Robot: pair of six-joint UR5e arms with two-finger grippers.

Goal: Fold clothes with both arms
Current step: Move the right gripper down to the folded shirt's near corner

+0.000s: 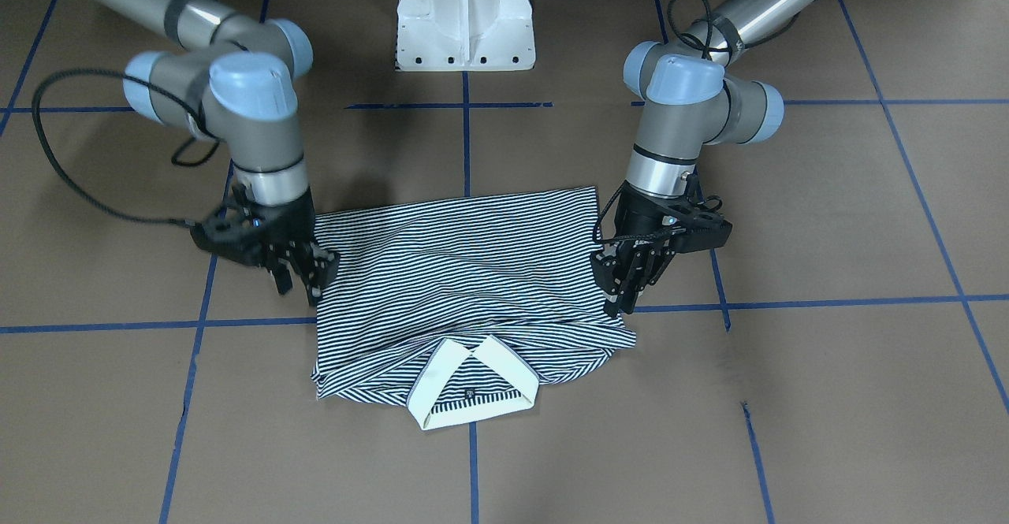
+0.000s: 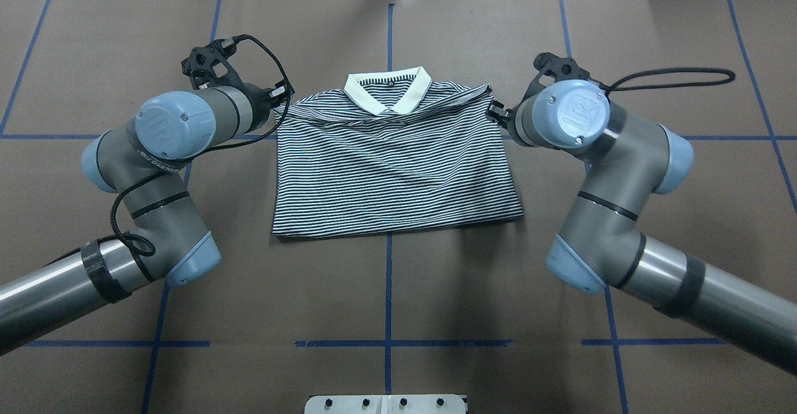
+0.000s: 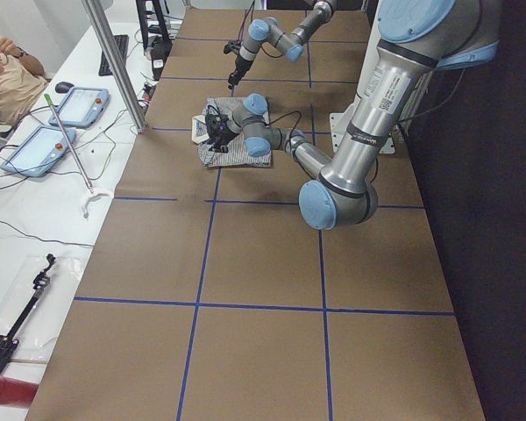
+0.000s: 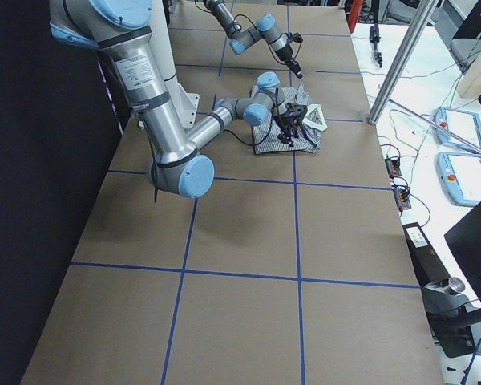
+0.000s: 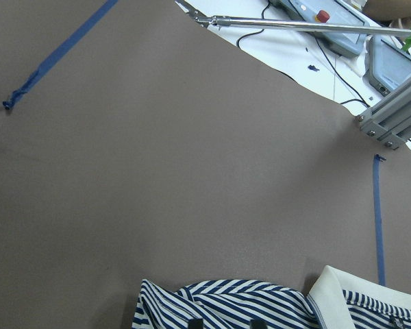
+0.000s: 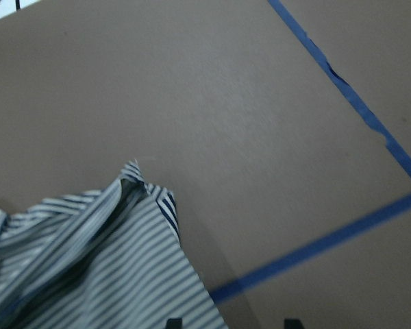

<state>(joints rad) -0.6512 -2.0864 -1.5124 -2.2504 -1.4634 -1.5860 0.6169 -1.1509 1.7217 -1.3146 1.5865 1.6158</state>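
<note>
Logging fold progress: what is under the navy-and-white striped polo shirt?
Brown papered table and a blue tape line running beneath the striped shirt show; any layers folded underneath are hidden.

There's the left arm [image 2: 149, 215], left of the overhead frame: silver-grey tubes, light-blue joint caps, a black strap on the forearm and a braided black cable looping off it. Over to the right arm [image 2: 598, 215], same build, its round blue cap carrying a moulded logo and small screws. Both finish in black skeletal hardware, the left end effector [image 1: 620, 303] and the right end effector [image 1: 306, 288], with the white bolted pedestal [image 1: 465, 12] between.
</note>
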